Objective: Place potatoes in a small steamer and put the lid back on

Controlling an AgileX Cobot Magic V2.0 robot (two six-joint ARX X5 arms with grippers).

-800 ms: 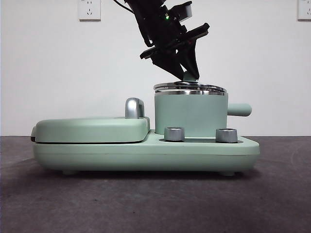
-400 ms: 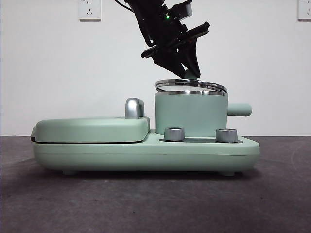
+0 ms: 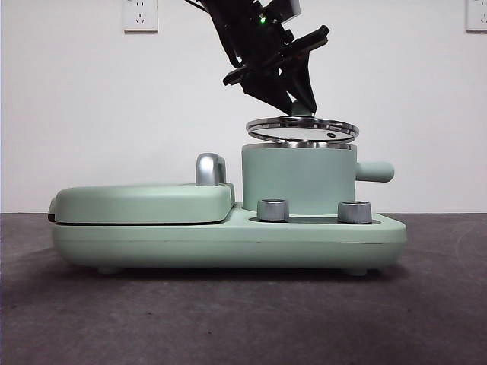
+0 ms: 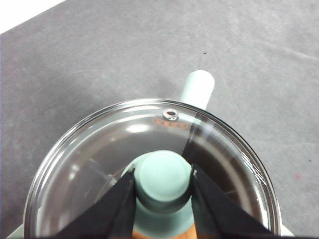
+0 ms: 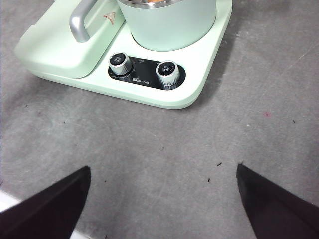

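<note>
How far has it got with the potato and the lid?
Done, it seems: an orange-brown patch, likely the potato, shows inside the steamer under the glass. In hand: the left hand is shut on the knob of the lid, holding it tilted just above the rim. Left: seat the lid and let go. The right hand waits open.

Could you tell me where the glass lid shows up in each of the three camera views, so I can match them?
Front view: the lid hangs tilted just above the small steamer, held at its knob by the left gripper.
Left wrist view: it fills the lower half, its knob between the jaws.
Right wrist view: not in it; only the steamer's body shows.
Shared landmark: the steamer's stubby side handle, also in the left wrist view.
</note>
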